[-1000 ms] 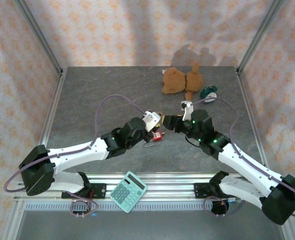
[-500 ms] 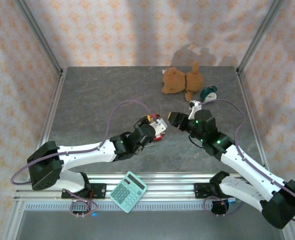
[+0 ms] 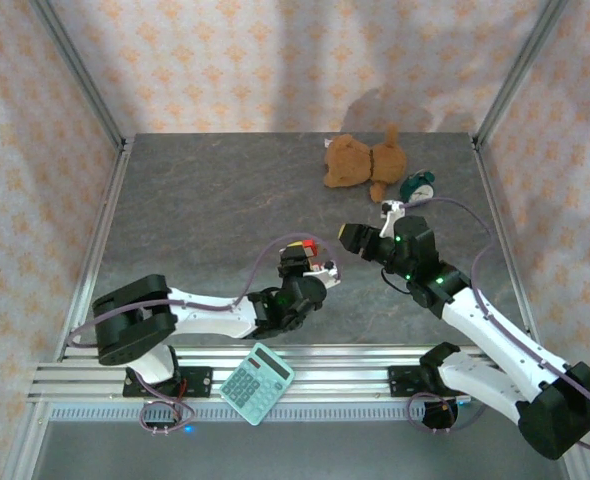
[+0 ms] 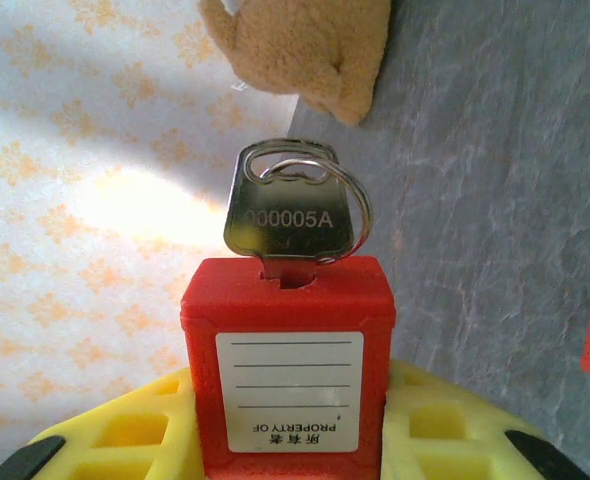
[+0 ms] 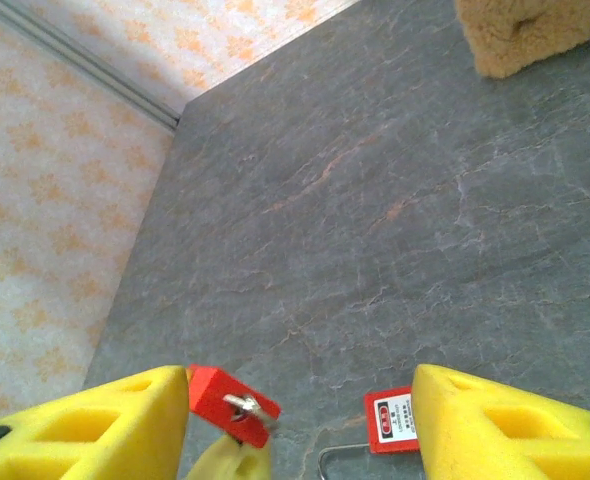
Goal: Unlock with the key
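Left tool [image 4: 287, 440] around padlock [image 4: 287, 330], teddy [image 4: 305, 45] beyond

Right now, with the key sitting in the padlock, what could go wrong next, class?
1. The right gripper is open and apart from the key. When it closes, it might catch the split ring instead of the key head.
2. The left gripper grips the red padlock by one end only, so turning could twist it loose.

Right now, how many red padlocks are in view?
2. One red padlock is held in the left gripper's jaws, with the key in it; the second red padlock lies on the table close by. Others may be hidden.
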`<state>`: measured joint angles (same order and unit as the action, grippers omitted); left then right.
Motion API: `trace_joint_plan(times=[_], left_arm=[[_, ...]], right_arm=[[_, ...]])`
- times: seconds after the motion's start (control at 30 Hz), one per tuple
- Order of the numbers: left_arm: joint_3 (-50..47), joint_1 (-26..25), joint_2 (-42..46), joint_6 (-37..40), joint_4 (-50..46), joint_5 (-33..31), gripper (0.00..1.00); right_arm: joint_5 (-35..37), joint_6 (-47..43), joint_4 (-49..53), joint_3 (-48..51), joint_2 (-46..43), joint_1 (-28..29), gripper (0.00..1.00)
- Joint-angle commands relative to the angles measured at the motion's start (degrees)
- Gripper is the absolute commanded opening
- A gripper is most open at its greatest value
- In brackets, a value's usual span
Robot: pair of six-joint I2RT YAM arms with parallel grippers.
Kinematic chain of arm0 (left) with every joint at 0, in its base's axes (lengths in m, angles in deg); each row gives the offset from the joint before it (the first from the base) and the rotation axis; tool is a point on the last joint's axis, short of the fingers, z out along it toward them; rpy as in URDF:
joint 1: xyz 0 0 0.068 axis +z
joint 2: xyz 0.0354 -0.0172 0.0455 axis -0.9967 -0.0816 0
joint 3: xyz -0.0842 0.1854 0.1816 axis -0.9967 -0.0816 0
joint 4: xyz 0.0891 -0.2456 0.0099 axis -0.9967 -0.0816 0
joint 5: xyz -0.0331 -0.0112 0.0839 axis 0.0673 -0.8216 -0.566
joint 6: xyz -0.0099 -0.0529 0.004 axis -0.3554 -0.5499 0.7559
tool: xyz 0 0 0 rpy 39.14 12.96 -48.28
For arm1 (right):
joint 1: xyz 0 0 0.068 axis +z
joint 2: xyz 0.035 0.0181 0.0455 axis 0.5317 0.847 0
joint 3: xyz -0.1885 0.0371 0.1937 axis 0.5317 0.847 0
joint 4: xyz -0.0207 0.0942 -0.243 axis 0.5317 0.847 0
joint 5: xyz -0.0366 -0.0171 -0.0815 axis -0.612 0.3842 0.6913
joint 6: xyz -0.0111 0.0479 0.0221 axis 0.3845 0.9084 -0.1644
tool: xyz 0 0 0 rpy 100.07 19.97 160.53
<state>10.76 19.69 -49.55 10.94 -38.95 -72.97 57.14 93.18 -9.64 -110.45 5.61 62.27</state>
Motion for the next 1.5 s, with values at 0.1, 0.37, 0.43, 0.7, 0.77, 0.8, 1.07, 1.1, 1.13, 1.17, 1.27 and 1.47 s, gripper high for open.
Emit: trace_joint_plan(times=[0.1, 0.37, 0.43, 0.7, 0.77, 0.8, 1.07, 1.1, 1.13, 1.17, 1.27, 1.47], left_arm=[[-2.2, -0.2, -4.6, 11.4, 18.9, -6.7, 0.23], [-4.1, -0.3, -8.2, 16.8, 27.2, -8.0, 0.23], [-4.6, -0.3, -8.9, 18.0, 30.3, -8.2, 0.23], [-4.8, -0.6, -10.7, 19.2, 31.8, -7.9, 0.23], [-4.9, -0.7, -10.9, 19.5, 32.3, -7.8, 0.23], [-5.0, -0.8, -10.9, 19.5, 32.4, -7.8, 0.23], [-4.6, -1.3, -9.9, 18.5, 30.4, -7.2, 0.22], [-4.6, -1.4, -9.9, 18.2, 30.2, -7.1, 0.22], [-4.5, -1.5, -10.0, 18.2, 30.3, -7.1, 0.22], [-4.4, -1.6, -10.1, 18.3, 30.3, -7.2, 0.22], [-4.5, -1.9, -10.2, 18.6, 30.6, -7.2, 0.21], [-4.3, -2.8, -10.1, 19.0, 30.7, -7.5, 0.21]], right_arm=[[-6.7, -3.9, -1.5, 1.1, 2.6, -0.2, 0.6], [-10.3, -5.3, -2.6, 1.8, 7.4, -0.2, 0.6], [-10.7, -6.3, -1.6, 1.4, 8.7, -0.1, 0.59], [-10.0, -8.2, -0.8, 0.5, 10.5, -0.1, 0.59], [-10.1, -8.2, -1.2, 0.2, 10.9, -0.1, 0.59], [-10.3, -8.3, -1.2, -0.2, 11.4, -0.1, 0.59], [-12.4, -8.1, -2.8, -1.8, 14.8, -0.1, 0.59], [-12.4, -8.4, -2.8, -2.0, 14.8, -0.1, 0.59], [-12.3, -8.5, -2.6, -2.1, 14.8, -0.1, 0.59], [-12.1, -8.5, -2.5, -2.2, 14.8, -0.1, 0.59], [-10.6, -8.3, -2.7, -1.7, 14.8, -0.1, 0.59], [-9.3, -8.7, -2.0, -2.5, 16.8, -0.1, 0.57]])
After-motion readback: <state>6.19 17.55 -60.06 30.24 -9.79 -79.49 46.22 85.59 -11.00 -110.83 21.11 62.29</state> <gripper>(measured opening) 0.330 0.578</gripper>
